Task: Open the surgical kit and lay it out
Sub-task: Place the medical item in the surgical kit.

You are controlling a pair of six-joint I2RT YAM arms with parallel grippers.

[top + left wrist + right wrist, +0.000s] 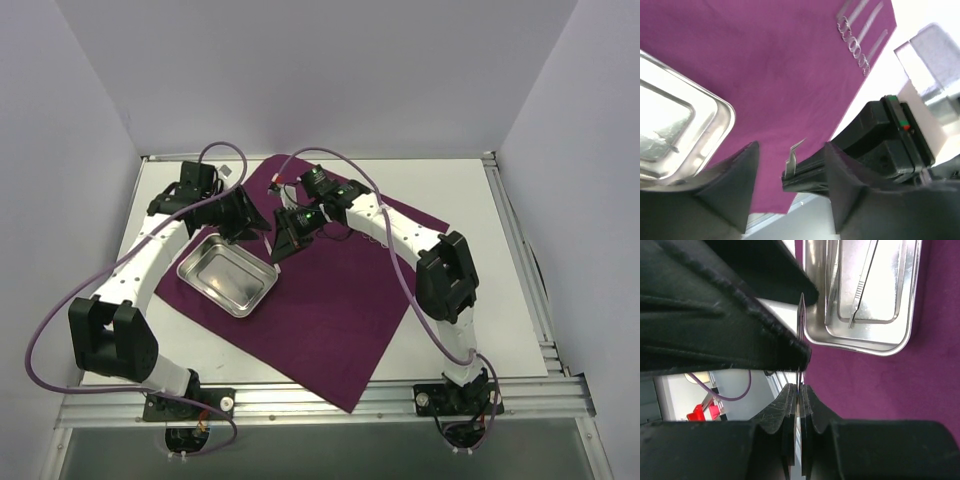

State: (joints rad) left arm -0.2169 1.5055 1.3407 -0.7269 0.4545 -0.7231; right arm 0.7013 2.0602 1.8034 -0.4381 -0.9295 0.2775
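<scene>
The magenta-purple cloth wrap (330,300) lies spread flat, with the steel tray (190,270) on its left part. Above the tray's far right corner the two grippers meet. My right gripper (800,390) is shut on a thin metal instrument (801,315) that sticks out past its fingertips. My left gripper (791,165) is open, its fingers (740,175) standing on either side of that instrument (791,159) without touching it. Ring-handled instruments (860,42) lie in a row on the cloth near its right corner. Thin shapes (862,290) show in the tray; I cannot tell if they are reflections.
White walls close the table on the left, right and back. A metal rail (320,400) runs along the near edge by both arm bases. Purple cables (60,320) loop beside each arm. Bare white tabletop (480,220) shows right of the cloth.
</scene>
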